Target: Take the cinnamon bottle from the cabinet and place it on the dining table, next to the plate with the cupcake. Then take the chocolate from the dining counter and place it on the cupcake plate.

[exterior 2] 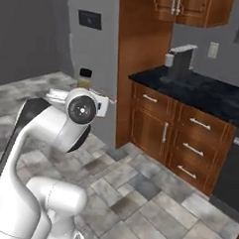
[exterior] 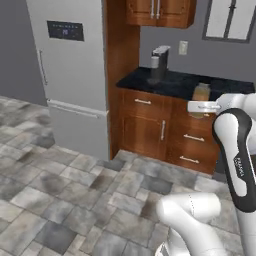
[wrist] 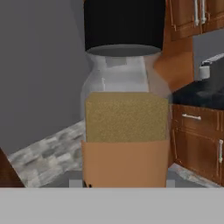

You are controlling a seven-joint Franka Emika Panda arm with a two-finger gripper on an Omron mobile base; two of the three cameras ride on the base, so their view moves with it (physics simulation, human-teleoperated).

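Cinnamon bottle (wrist: 126, 127) right up close, black cap on top, clenched upright in the tool (exterior: 201, 106), held in the air over the tiled floor (exterior: 60, 200).

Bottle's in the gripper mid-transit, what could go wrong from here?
1. The cinnamon bottle is held upright in the gripper high above the tile floor; a slip would drop it.
2. The arm carries it well clear of the lower cabinets and fridge, so it is unlikely to clip them.
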